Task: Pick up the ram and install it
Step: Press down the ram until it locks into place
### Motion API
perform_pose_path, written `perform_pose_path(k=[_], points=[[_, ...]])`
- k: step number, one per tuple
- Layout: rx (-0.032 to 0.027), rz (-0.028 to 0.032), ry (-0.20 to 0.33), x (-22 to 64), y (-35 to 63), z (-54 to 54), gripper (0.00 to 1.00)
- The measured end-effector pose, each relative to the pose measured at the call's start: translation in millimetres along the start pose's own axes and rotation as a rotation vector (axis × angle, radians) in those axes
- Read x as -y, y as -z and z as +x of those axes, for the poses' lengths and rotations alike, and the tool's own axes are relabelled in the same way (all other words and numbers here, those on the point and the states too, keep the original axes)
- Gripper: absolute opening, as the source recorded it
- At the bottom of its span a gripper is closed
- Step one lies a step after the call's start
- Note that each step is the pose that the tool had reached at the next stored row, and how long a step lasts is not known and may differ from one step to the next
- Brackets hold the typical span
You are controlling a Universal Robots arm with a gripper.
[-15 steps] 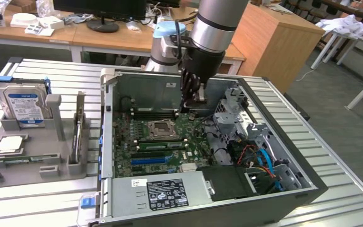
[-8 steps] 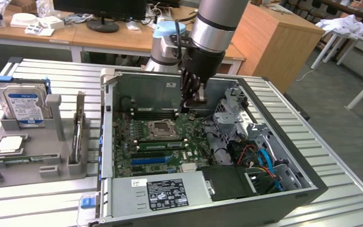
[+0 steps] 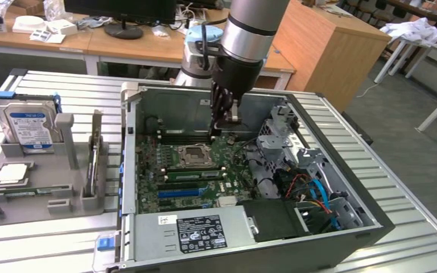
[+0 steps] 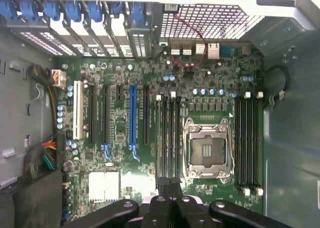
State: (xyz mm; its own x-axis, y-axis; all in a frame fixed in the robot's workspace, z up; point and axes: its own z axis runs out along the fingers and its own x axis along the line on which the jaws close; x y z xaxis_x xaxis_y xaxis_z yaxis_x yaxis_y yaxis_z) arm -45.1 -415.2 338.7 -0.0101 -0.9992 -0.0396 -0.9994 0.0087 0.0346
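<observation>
The ram (image 3: 27, 193), a thin green stick with dark chips, stands on edge in the grey tray (image 3: 44, 206) at the exterior view's left, far from the arm. My gripper (image 3: 225, 126) hangs inside the open computer case (image 3: 370, 222), above the motherboard (image 3: 234, 156) near the case's back wall. In the wrist view my gripper (image 4: 168, 184) is shut, its dark fingertips (image 4: 161, 183) pressed together with nothing visible between them. They hover over the end of the black memory slots (image 4: 169, 138) beside the empty CPU socket (image 4: 207, 150).
The tray also carries a blue-labelled hard drive (image 3: 27, 129), a square silver processor (image 3: 13, 172) and an upright card (image 3: 93, 162). Inside the case are a power supply (image 3: 196, 233), a drive cage (image 3: 279, 139) and blue and orange cables (image 3: 317, 196). A second bank of memory slots (image 4: 247, 140) lies past the socket.
</observation>
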Motion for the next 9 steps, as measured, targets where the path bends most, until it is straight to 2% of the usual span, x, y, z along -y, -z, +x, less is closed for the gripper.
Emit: perform_pose_path(k=[5, 9], points=[[0.0, 0.0, 0.0, -0.3, 0.0, 0.1, 0.11], [0.0, 0.0, 0.0, -5.0, -0.3, 0.1, 0.11]])
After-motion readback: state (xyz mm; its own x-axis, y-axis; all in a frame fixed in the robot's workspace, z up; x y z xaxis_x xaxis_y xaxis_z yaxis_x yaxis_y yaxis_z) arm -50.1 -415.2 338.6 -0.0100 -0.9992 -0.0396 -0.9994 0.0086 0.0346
